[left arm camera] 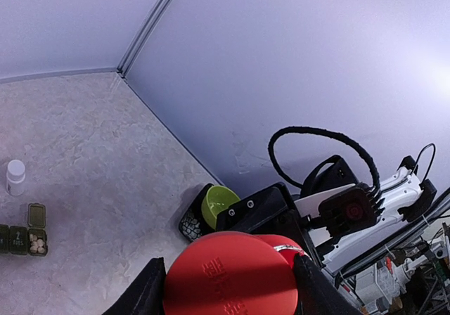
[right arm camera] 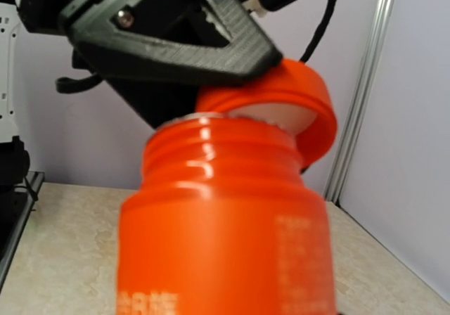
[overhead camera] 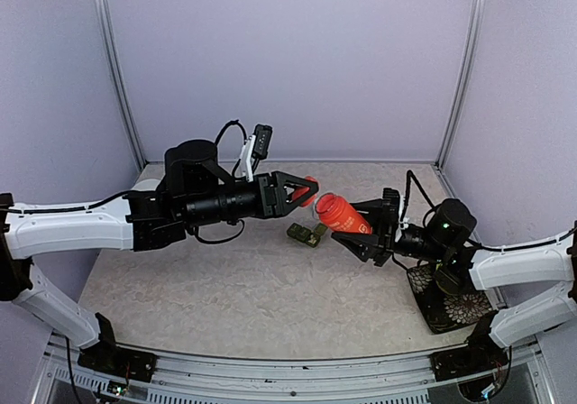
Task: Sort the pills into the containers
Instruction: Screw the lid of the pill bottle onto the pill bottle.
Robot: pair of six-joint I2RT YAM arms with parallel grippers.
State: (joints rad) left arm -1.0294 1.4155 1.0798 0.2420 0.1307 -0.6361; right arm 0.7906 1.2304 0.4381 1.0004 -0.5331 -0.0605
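One red-orange bottle, tilted above the desk — pinched by the right pincer. One matching cap — pinched by the left pincer, askew at the bottle's neck. One dark green pill box, three compartments, on the desk between both pincers, mid-scene.

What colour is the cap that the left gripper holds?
Red-orange; the cap shows best in the left wrist view.
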